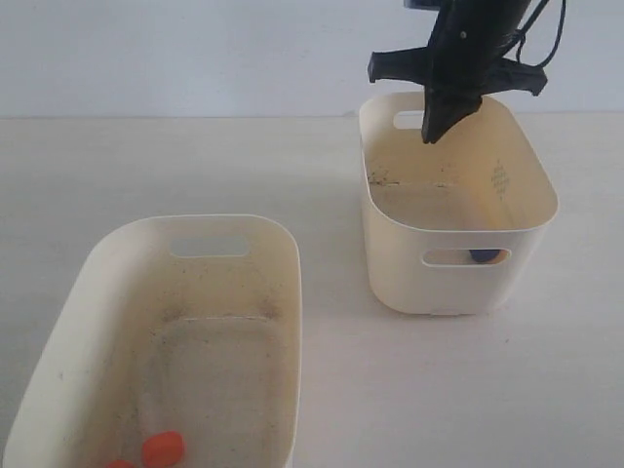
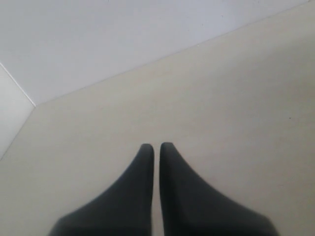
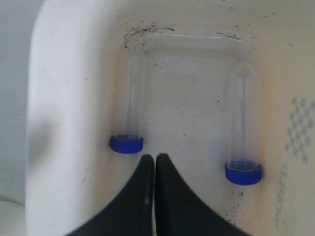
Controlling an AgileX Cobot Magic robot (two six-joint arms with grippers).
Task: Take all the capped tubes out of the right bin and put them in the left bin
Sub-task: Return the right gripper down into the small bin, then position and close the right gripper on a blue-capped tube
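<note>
Two clear tubes with dark blue caps lie on the floor of the right bin (image 3: pixel 64 98): one blue-capped tube (image 3: pixel 129 123) along one side wall and the other blue-capped tube (image 3: pixel 242 147) near the opposite wall. My right gripper (image 3: pixel 155 157) hangs shut and empty above the floor between them, closer to the first. In the exterior view the right gripper (image 1: pixel 434 136) is over the right bin (image 1: pixel 458 210), and a blue cap (image 1: pixel 483 256) shows through its handle cutout. An orange-red cap (image 1: pixel 163 448) lies in the left bin (image 1: pixel 283 292). My left gripper (image 2: pixel 156 146) is shut over bare tabletop.
The two cream bins stand apart on a pale tabletop (image 1: pixel 439 390), with open surface between and in front of them. A white wall (image 1: pixel 195 49) rises behind the table. The left arm is out of the exterior view.
</note>
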